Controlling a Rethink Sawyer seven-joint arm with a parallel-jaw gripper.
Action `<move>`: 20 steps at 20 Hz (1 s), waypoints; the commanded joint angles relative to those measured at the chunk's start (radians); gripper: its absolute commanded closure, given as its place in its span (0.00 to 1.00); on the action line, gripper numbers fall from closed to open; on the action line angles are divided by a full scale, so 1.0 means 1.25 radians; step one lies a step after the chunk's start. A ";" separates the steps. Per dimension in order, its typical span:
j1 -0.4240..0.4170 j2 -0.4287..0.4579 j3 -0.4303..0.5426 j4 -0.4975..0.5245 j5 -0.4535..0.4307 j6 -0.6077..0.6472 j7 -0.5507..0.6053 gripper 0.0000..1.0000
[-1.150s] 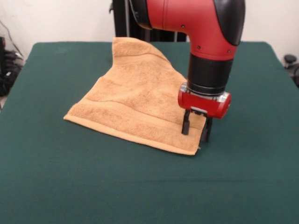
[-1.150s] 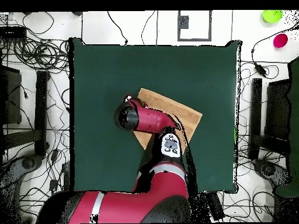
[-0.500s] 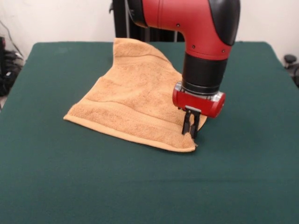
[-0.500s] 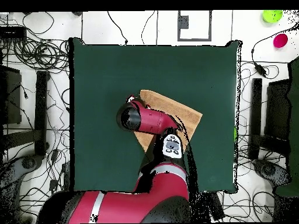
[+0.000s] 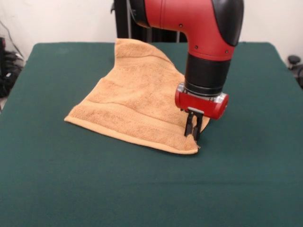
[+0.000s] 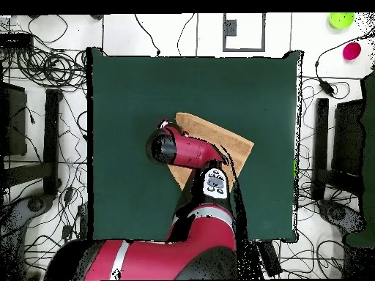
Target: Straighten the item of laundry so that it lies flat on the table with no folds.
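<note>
Tan-orange terry towel (image 5: 137,101) lies on the green table (image 5: 57,179), spread over the middle and slanted to the edges. In the front view the gripper (image 5: 193,135) stands on the towel's near right corner, jaws drawn narrow and apparently pinching the cloth there. The overhead view hides that corner: the red arm (image 6: 187,150) covers it, leaving only part of the towel (image 6: 227,143) exposed.
</note>
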 commanded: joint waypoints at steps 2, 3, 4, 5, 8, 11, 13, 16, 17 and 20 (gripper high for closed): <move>0.034 0.045 -0.020 -0.069 0.035 0.087 0.111 1.00; 0.035 0.046 -0.029 -0.083 0.032 0.096 0.104 1.00; 0.028 0.044 -0.027 -0.095 0.029 0.111 0.094 1.00; 0.031 0.048 -0.040 -0.109 0.025 0.115 0.090 1.00; 0.014 0.048 -0.037 -0.128 0.009 0.118 0.070 1.00; -0.007 0.047 -0.029 -0.141 -0.014 0.111 0.044 1.00; -0.020 0.045 -0.023 -0.150 -0.024 0.121 0.029 1.00; -0.035 0.045 -0.021 -0.170 -0.041 0.126 0.004 1.00; -0.049 0.043 -0.008 -0.176 -0.048 0.131 -0.012 1.00; -0.084 0.039 0.019 -0.204 -0.073 0.152 -0.054 1.00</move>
